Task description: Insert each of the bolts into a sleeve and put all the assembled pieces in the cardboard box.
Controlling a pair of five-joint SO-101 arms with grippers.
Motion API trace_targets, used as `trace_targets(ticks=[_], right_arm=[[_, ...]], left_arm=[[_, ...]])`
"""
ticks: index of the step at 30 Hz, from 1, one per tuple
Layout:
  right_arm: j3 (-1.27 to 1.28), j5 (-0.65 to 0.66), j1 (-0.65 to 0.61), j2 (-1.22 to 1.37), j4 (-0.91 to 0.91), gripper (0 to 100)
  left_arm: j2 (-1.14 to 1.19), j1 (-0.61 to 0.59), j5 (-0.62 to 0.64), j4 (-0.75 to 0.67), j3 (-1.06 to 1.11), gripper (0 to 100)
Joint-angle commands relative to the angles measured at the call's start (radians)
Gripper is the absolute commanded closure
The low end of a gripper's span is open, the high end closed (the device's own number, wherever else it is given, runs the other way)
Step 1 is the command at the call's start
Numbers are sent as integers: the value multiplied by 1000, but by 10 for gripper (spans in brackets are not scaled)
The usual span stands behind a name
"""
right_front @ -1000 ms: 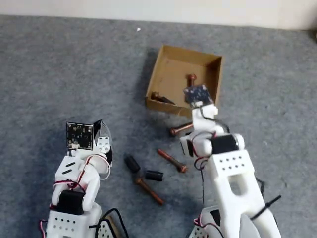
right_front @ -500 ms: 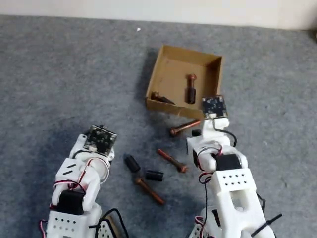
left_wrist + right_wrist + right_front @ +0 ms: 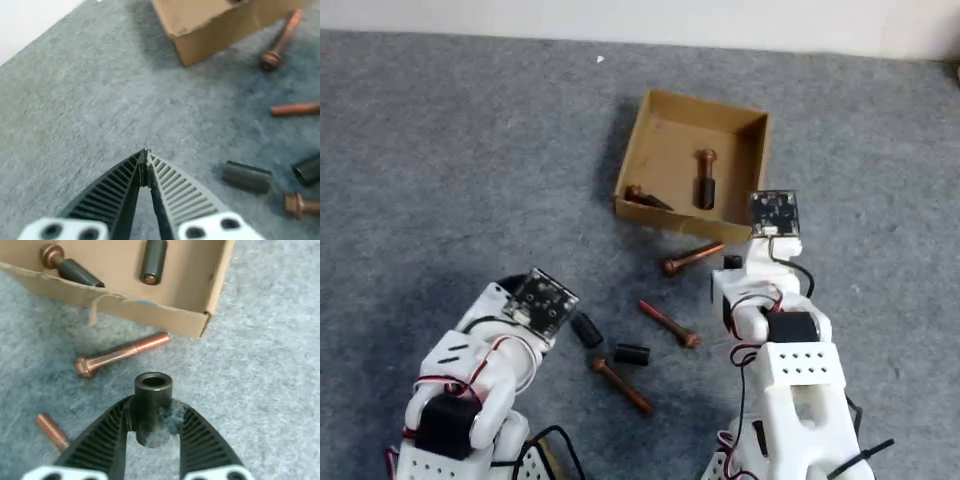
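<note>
High view: a brown open-topped cardboard box (image 3: pixel 665 216) sits on grey carpet (image 3: pixel 470 150) w/ 2 finished pcs inside. One is a copper-coloured bolt in a black sleeve (image 3: pixel 705 180) mid-box, and a second bolt-and-sleeve piece (image 3: pixel 646 198) lies at the near wall. Outside lie 3 bare copper-coloured bolts: box-side bolt (image 3: pixel 693 258), middle bolt (image 3: pixel 668 323), near bolt (image 3: pixel 621 386). There are also 2 loose black cylindrical sleeves, one sleeve (image 3: pixel 585 329) & another sleeve (image 3: pixel 630 353), btwn the arms.

Left wrist view: left gripper (image 3: pixel 145 162) has its jaws pinched together w/ nothing btwn them, over bare carpet near the loose sleeves.

Right wrist view: right gripper (image 3: pixel 152 412) is clamped on a third black sleeve (image 3: pixel 153 390), bore showing. The box-side bolt is just beyond it, not touching.

Progress, as I judge it: 2 of 5 sets are boxed. 3 bolts need sleeving, then boxing. The held sleeve looks like the next pairing.
</note>
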Motion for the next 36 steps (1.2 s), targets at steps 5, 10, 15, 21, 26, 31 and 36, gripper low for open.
trace_targets(ticks=[5, 10, 15, 21, 26, 31, 36], right_arm=[[-16, -69, 128, -30, -30, 992], [-18, -103, 257, -30, -31, 992], [-53, -101, 390, -30, -48, 992], [-70, -101, 483, -30, -50, 992], [-71, -101, 486, -30, -50, 992], [-71, -101, 484, -30, -50, 992], [-70, -101, 484, -30, -50, 992]], left_arm=[[334, 174, -69, 20, -185, 992], [674, 321, -157, 12, -366, 992], [1000, 386, -210, -81, -519, 888], [1331, 458, -311, -144, -677, 842], [1540, 565, -368, -146, -785, 842], [1736, 622, -396, -150, -898, 842], [1902, 625, -402, -147, -1029, 842]])
